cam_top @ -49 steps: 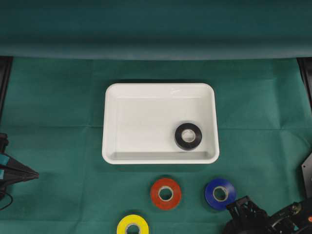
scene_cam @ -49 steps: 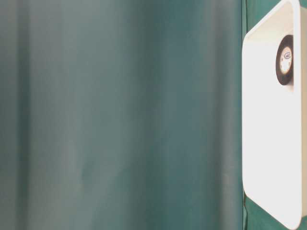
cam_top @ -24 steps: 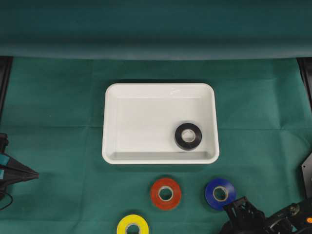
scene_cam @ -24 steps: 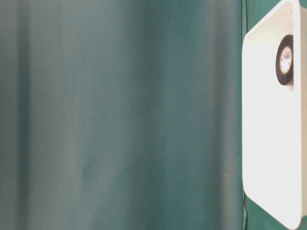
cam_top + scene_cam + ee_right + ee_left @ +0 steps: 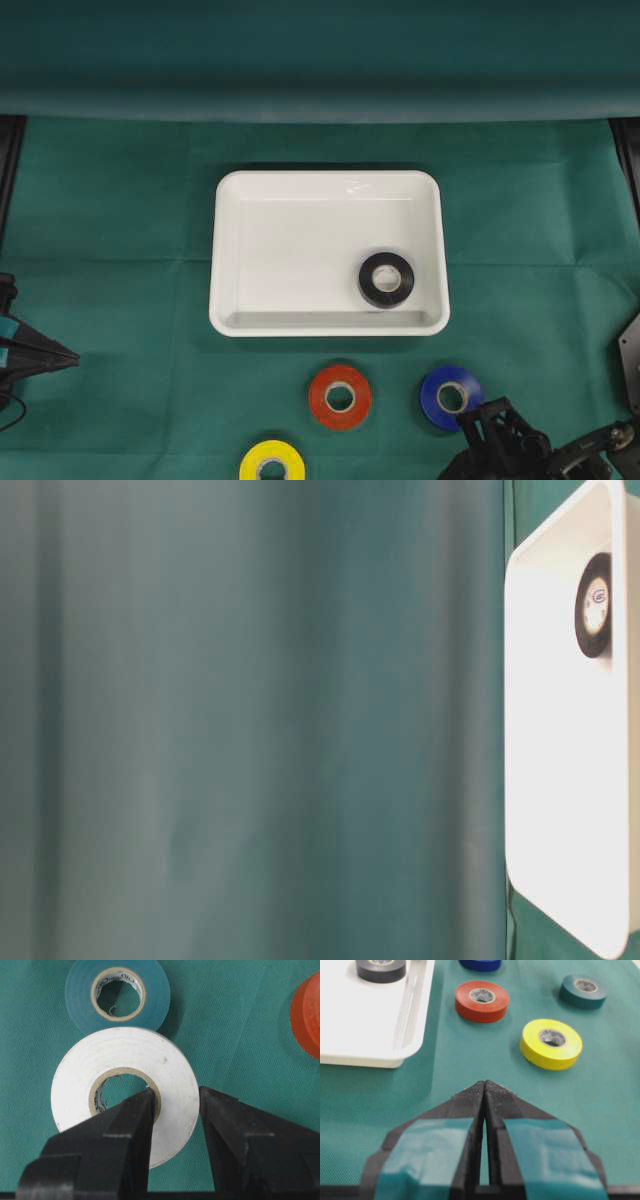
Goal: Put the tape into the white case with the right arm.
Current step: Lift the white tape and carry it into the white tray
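One black roll (image 5: 386, 279) already lies in the white case (image 5: 240, 250); the right gripper (image 5: 175, 1105) pinches a white tape roll's (image 5: 125, 1055) wall, one jaw through its core, just lifting, then carry to case; left gripper (image 5: 484, 1091) pressed shut, idle.

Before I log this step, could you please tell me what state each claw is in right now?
Left claw: closed, holding nothing.
Right claw: closed on the white tape roll, one prong inside its core.
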Controlling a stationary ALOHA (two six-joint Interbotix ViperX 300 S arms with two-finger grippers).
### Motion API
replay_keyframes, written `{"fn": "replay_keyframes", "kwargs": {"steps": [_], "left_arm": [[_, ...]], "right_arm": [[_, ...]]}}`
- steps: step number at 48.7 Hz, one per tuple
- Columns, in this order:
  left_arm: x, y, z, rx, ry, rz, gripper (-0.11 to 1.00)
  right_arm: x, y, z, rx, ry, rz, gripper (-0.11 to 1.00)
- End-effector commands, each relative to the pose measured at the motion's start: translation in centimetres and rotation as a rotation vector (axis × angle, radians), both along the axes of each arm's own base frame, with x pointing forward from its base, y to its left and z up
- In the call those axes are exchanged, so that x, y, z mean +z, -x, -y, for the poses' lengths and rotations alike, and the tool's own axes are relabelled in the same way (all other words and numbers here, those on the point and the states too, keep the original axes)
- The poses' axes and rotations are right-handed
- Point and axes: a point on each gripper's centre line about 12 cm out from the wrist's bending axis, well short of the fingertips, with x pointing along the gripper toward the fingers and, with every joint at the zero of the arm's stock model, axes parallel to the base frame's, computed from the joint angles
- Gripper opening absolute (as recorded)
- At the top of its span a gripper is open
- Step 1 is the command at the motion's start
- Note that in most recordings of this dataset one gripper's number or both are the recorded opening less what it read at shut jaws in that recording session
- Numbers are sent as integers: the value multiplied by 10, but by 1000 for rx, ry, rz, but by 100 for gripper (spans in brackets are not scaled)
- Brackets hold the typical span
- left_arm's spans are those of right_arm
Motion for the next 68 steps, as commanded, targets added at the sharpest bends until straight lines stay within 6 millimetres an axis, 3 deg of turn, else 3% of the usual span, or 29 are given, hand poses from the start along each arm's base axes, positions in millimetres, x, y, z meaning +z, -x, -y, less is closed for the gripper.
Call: {"fn": "replay_keyframes", "kwargs": {"steps": [1,12,21,36,51,58,68], "left_arm": [[5,-2,0,2,2,5,0],[5,-2,0,2,2,6,0],[5,-2,0,2,2,5,0],[5,-2,0,2,2,5,0],[5,-2,0,2,2,5,0],[5,-2,0,3,0,5,0],[5,-2,0,3,2,5,0]], "right_arm": [[14,-7,-2,-1,-19,41,1],[12,-25,17,-66,-21,53,1],[11,-57,29,-125,-12,53,1],[9,-102,23,-148,1,52,1],[10,-112,24,-162,1,55,1],[13,-113,41,-208,12,45,1],[26,-111,90,-334,51,25,1]]}}
